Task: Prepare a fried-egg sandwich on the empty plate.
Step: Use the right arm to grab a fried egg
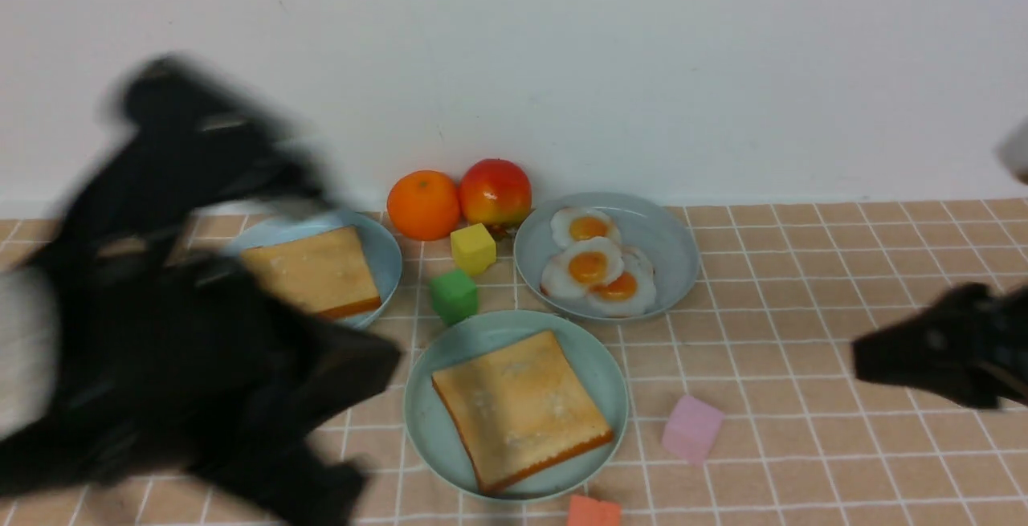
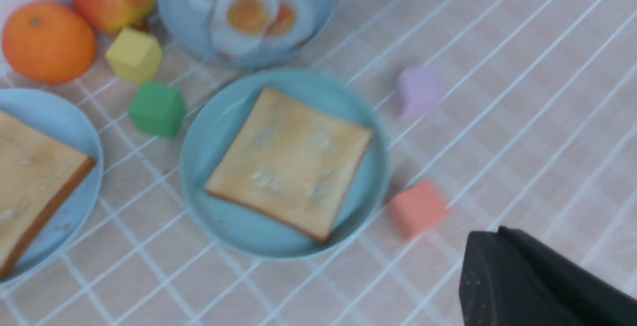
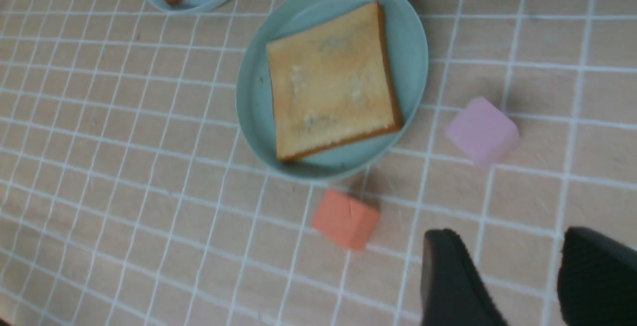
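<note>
a plain white wall (image 1: 562, 44) rises behind the far edge of a tan, white-gridded surface (image 1: 803, 269), evenly lit.

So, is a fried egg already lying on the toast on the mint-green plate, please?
No, the toast on the mint-green plate is bare; the three fried eggs lie on the grey-blue plate.

left arm (image 1: 161, 333) is seen as a large blurred black mass filling the left side of the front view. left gripper (image 2: 497, 266) is shown lower right in its wrist view, jaws closed together, nothing held. right gripper (image 3: 512, 261) is shown lower right, fingers (image 3: 448, 276) parted, nothing gripped.
</note>
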You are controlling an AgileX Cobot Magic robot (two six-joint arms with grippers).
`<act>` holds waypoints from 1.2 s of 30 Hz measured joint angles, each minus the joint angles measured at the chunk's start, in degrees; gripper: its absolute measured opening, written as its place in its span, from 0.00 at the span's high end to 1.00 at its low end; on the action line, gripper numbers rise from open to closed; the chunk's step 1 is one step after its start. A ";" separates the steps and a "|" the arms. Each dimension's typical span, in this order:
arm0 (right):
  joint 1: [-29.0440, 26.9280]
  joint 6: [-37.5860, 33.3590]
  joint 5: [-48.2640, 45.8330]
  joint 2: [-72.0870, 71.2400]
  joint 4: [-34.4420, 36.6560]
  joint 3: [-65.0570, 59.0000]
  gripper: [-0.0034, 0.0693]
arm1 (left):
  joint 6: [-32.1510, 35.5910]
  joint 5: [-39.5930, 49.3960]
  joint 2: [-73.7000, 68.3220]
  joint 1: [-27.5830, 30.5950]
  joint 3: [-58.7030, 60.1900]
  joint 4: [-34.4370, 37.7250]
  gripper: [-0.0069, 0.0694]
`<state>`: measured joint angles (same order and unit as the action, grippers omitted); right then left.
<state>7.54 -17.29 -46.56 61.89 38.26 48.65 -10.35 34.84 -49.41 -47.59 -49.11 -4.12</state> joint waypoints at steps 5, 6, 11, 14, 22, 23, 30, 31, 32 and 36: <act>1.62 -6.15 5.53 14.82 7.07 4.96 0.51 | -2.91 -9.45 17.16 0.00 14.05 0.21 0.93; 1.88 -6.33 5.90 15.42 7.50 5.58 0.51 | -2.92 -9.85 17.62 0.00 14.48 0.21 0.93; 4.29 -8.71 11.89 31.36 9.35 15.05 0.51 | -5.26 -17.06 23.82 0.00 20.34 0.21 0.93; 4.42 -8.90 13.37 38.98 9.40 21.59 0.51 | -7.21 -18.19 23.90 0.00 20.61 0.21 0.93; 4.48 -8.97 13.68 53.67 10.04 34.75 0.51 | -9.26 -18.91 22.61 0.00 20.61 0.47 0.93; 4.48 -8.97 13.68 54.96 10.27 36.39 0.50 | -9.30 -18.91 22.47 0.00 20.61 0.52 0.93; 4.48 -8.97 12.57 63.09 11.28 44.37 0.47 | -9.30 -19.22 22.02 0.00 20.61 0.94 0.93; 4.48 -8.97 12.57 64.17 12.04 45.36 0.47 | -9.33 -19.28 22.02 0.00 20.61 0.94 0.93; 4.48 -8.97 12.57 64.30 12.12 45.45 0.47 | -9.33 -19.28 22.02 0.00 20.61 0.94 0.93; 4.48 -8.97 13.00 65.73 13.70 46.23 0.46 | -9.33 -19.28 22.02 0.00 20.68 0.98 0.93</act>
<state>12.02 -26.26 -33.56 127.62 51.96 94.89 -19.68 15.56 -27.39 -47.59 -28.43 -3.15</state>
